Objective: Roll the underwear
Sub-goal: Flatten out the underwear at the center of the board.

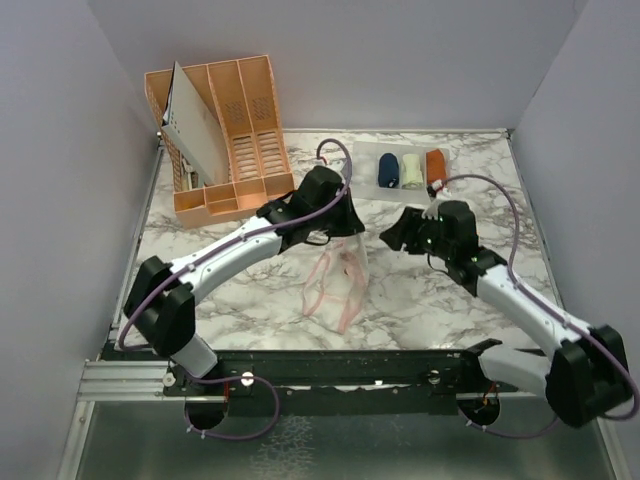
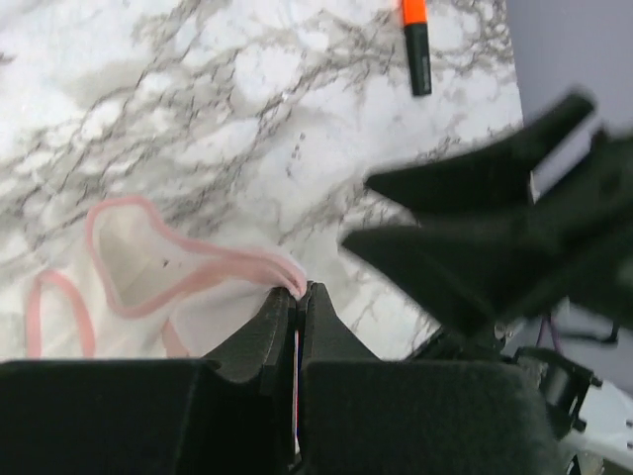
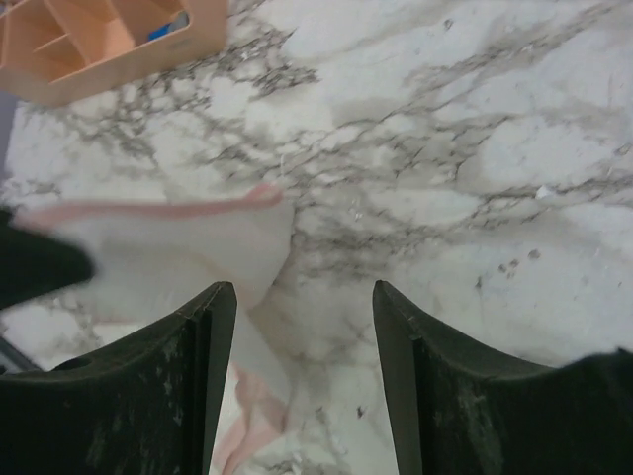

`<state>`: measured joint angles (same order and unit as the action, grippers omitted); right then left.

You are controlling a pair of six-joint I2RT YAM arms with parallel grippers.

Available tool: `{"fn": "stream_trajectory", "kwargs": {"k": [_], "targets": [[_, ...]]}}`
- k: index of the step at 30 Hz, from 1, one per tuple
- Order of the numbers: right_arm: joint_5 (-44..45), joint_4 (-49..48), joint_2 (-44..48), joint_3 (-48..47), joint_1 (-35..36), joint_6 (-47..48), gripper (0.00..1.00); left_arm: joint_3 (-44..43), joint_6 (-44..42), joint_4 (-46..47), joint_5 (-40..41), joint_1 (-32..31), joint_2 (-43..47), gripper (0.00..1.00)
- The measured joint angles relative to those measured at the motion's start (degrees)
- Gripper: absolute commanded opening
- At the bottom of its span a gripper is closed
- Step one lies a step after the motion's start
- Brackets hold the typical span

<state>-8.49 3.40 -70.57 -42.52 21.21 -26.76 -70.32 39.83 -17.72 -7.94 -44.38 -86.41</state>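
**Pink underwear held by one edge**

The pink underwear (image 1: 340, 280) is in the middle of the bench (image 1: 250, 300). It is white with pink trim. My left gripper (image 2: 300, 297) is pressed tight on a bit of the pink edge and holds that part up. The rest droops down and looks crumpled, not flat.

My right gripper (image 3: 302, 297) is just beside it. Its fingers are spread wide and nothing is between them. The cloth lies off to one side of them.

At the back of the bench the navy underwear (image 1: 388, 170) is already in a little roll. A cream bundle (image 1: 411, 169) and an orange bundle (image 1: 435, 164) sit next to it. An orange tray (image 1: 235, 120) stands in the far left corner. A marker (image 2: 416, 49) lies on the bench too.

I think some things could go wrong here. I only hold a thin bit of trim, so a hard tug could pull it out of my left gripper. The cloth is bunched, so a roll started now would come out lumpy. My two grippers are very close, so they could bump if I reach in fast.
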Motion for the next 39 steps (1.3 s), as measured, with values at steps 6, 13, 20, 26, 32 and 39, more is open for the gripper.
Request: {"fn": "stream_trajectory", "kwargs": {"k": [6,13,20,26,32,39], "targets": [[-5.03,-6.08,20.44,20.24,0.81,-7.98,0.67,-10.12,-1.11,2.64,-1.57,2.01,-11.50,0.31],[-11.17,-5.88,25.66,28.28,1.70,-13.16,0.67,-24.06,-2.91,5.01,-12.26,5.53,-28.28,0.77],[-11.47,-6.88,16.20,28.02,9.16,-15.78,0.64,-20.41,-6.49,2.51,-13.99,5.53,-26.69,0.83],[-4.85,-7.23,5.14,21.24,23.21,-16.74,0.46,-13.07,-9.55,1.03,-9.75,8.44,-15.45,0.83],[0.28,-8.87,-3.32,11.41,29.16,-15.19,0.29,-2.84,-10.25,1.09,-2.86,13.31,-6.82,0.84],[0.74,-9.86,-20.28,-3.26,29.75,-10.64,0.23,9.60,-8.35,-1.31,2.80,20.94,2.69,0.85]]}}
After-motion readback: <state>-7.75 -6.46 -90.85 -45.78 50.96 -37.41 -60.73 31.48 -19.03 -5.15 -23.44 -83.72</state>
